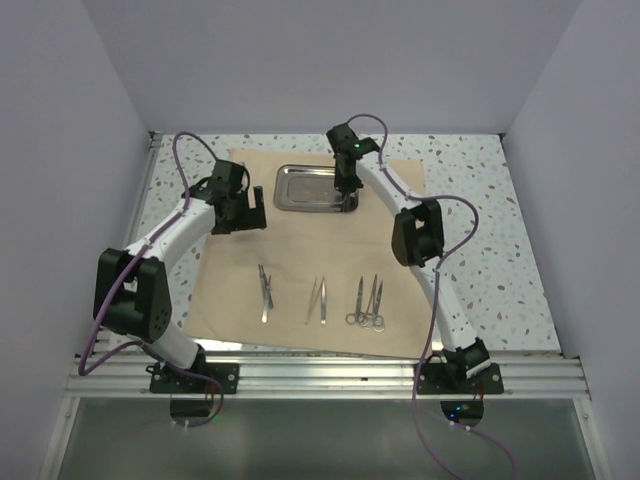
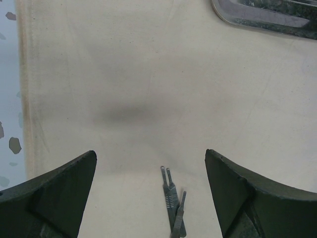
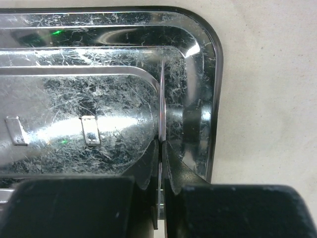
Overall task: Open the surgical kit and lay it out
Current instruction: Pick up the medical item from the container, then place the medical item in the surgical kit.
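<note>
**Kit laid out; R gripper pinching thin metal strip over tray**

Tan cloth wrap [image 1: 300,250] is spread flat on the speckled table [image 1: 480,210]. The steel tray [image 1: 312,190] sits on its far part.

Near edge of cloth, in a row and apart from each other:
- slim instrument pair [image 1: 264,292] on the left, the two overlapping
- tweezers [image 1: 317,300] in the middle, in a V
- ring-handled scissors [image 1: 366,303] on the right, looks like 2 pcs side by side, too small to be sure

R gripper [image 1: 347,186] is over the tray's right end. In the wrist view the R gripper [image 3: 161,148] has its jaws closed on a thin metal strip [image 3: 161,104]. The strip is seen edge-on, so can't ID it. Its lower end is hidden between the fingers [image 3: 174,171]. Whether its tip touches the tray floor [image 3: 74,99] is unclear, since glare and scratches muddle it. Tray's left part is cut off in that view.

L gripper [image 1: 254,213] hangs over bare cloth left of the tray, jaws wide apart, holding nothing. In the L wrist view the L gripper [image 2: 149,153] frames the cloth [image 2: 148,74]. The instrument pair [image 2: 172,206] lies between the fingers, lower ends cut off by the frame. Only a corner of the tray [image 2: 267,17] shows at top right.
</note>
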`<state>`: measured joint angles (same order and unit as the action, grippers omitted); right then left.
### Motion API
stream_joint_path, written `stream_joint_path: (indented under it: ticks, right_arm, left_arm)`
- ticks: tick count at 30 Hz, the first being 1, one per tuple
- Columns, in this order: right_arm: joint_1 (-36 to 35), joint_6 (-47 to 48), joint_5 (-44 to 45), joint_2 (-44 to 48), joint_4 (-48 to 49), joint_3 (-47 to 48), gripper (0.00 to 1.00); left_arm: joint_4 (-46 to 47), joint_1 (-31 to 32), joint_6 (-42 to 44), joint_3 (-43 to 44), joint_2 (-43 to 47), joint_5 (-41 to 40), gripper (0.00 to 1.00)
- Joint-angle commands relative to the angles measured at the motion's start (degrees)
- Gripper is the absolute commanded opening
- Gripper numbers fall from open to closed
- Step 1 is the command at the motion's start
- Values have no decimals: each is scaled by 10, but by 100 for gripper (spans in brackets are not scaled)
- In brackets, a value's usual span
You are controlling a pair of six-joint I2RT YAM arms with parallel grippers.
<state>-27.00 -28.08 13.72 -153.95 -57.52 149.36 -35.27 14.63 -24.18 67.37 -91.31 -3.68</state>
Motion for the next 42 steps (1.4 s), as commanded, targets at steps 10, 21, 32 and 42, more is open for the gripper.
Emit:
stream_joint_path:
  ticks: [10, 21, 32, 42]
  right_arm:
    - [-2, -19, -115, 282, 95, -191, 0]
    - [-60, -251, -237, 571, 346, -758, 0]
    - [-150, -348, -235, 626, 462, -950, 0]
    - [-203, -341, -262, 570, 393, -897, 84]
  left_arm:
    - [-21, -5, 7, 79, 9, -19, 94]
    - [-46, -5, -12, 95, 40, -25, 95]
    - [-51, -4, -33, 29, 116, -12, 94]
    - [-63, -4, -35, -5, 170, -23, 94]
